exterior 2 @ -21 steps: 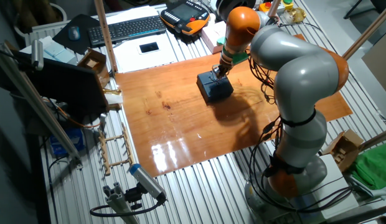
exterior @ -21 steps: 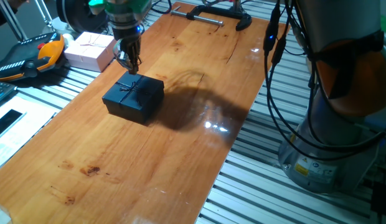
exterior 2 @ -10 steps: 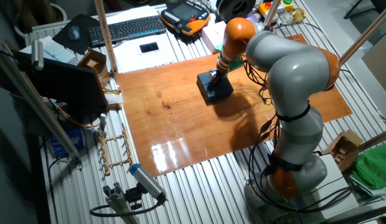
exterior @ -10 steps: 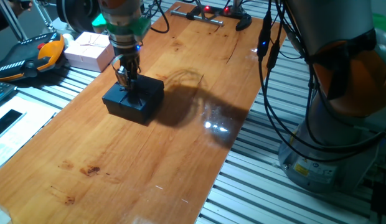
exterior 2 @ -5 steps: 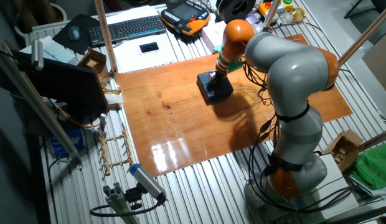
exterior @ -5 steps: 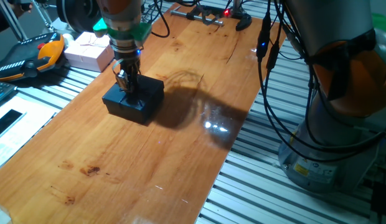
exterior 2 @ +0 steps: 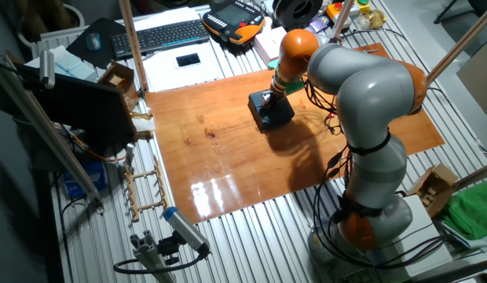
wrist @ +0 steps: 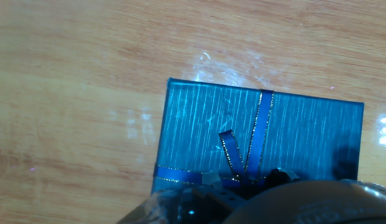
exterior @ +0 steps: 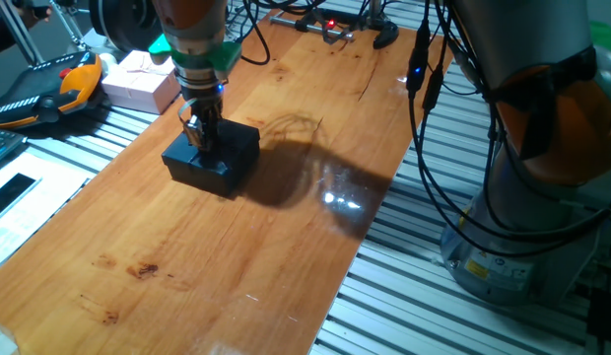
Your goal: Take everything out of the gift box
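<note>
Closed gift box (exterior: 213, 158) on the wooden table (exterior: 286, 237), lid (wrist: 255, 134) on; it sits toward the table's 11 o'clock corner in one fixed view, with a pale pink box (exterior: 140, 81) off the table edge at about 10 o'clock from it. We judge the step in hand to be lifting the lid, so the cubes inside are not visible to us. To do it well, we close on the ribbon bow (wrist: 243, 165) or the lid rim only, pull straight up without tilting, and keep the base from rising with it.

The gripper (exterior: 200, 131) stands vertical over the lid's centre, fingertips down at the bow; in the hand view the bow lies at 6 o'clock, partly hidden by the hand's own body. The jaws are about half open, but we cannot tell whether they grip the ribbon or merely touch the lid
</note>
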Controlling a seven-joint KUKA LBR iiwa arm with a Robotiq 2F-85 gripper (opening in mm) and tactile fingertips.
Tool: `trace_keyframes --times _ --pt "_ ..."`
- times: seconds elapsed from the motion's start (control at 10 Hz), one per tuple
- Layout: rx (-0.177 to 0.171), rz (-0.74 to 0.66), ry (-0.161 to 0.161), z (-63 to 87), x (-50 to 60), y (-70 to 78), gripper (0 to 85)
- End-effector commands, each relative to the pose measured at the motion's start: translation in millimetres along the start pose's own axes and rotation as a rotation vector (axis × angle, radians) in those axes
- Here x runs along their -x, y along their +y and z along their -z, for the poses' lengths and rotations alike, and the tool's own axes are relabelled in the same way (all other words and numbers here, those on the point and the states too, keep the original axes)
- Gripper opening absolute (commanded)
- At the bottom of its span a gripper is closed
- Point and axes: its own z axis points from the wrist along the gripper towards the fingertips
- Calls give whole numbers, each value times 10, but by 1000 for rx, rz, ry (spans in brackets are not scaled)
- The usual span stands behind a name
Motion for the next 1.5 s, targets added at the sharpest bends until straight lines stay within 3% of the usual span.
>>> trace_keyframes --times 0.0,0.2,0.8,1.1,1.2,1.4 --pt "2 0 0 -2 -2 -1 460" --pt "8 2 0 -2 -7 -4 337" --pt "13 6 5 15 -31 -45 223" --pt "12 5 10 45 -42 -43 70" --pt "12 5 10 49 -43 -43 80" --pt "8 -7 -3 62 -41 -44 10"
